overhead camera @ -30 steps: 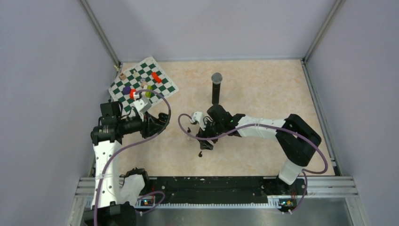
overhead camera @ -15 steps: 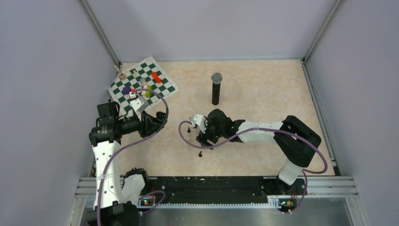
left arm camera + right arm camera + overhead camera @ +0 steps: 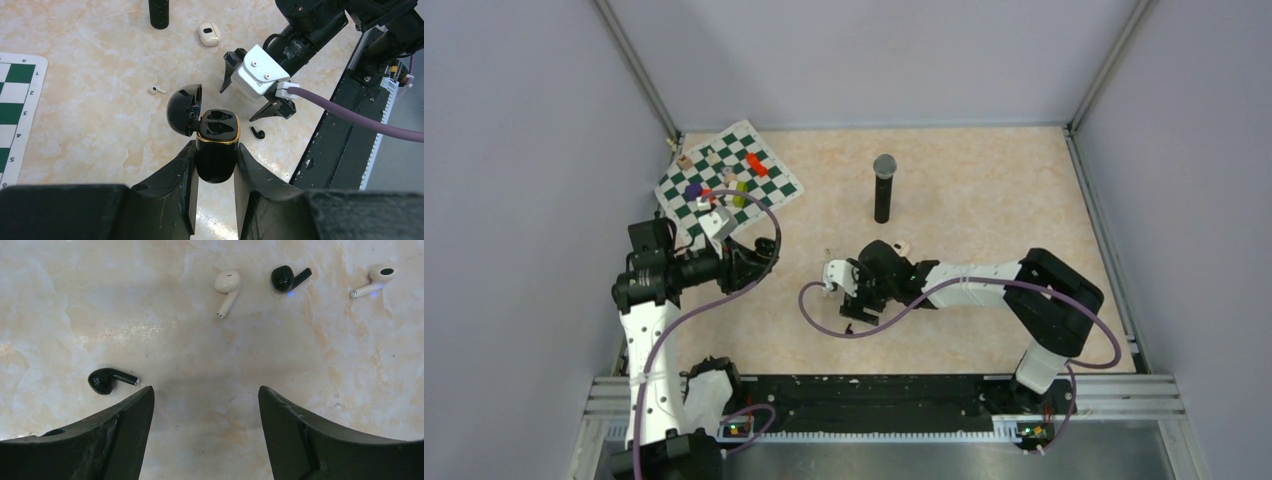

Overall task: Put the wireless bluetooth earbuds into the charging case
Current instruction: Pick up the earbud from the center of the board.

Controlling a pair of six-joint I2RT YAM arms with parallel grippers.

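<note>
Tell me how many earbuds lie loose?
4 in the right wrist view: black earbud lower left, white earbud top middle, second black earbud beside it, second white earbud top right.

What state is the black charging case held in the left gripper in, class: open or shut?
Open. The black charging case has its lid swung back, exposing both empty slots.

A table (image 3: 994, 210) with a beige, marbled top fills the space. Plain pale lilac walls (image 3: 874, 60) close its left, far and right sides. Slanting metal posts (image 3: 637, 70) rise from its two far corners. A black rail (image 3: 874, 392) runs along its near edge. The light is even and soft.
</note>
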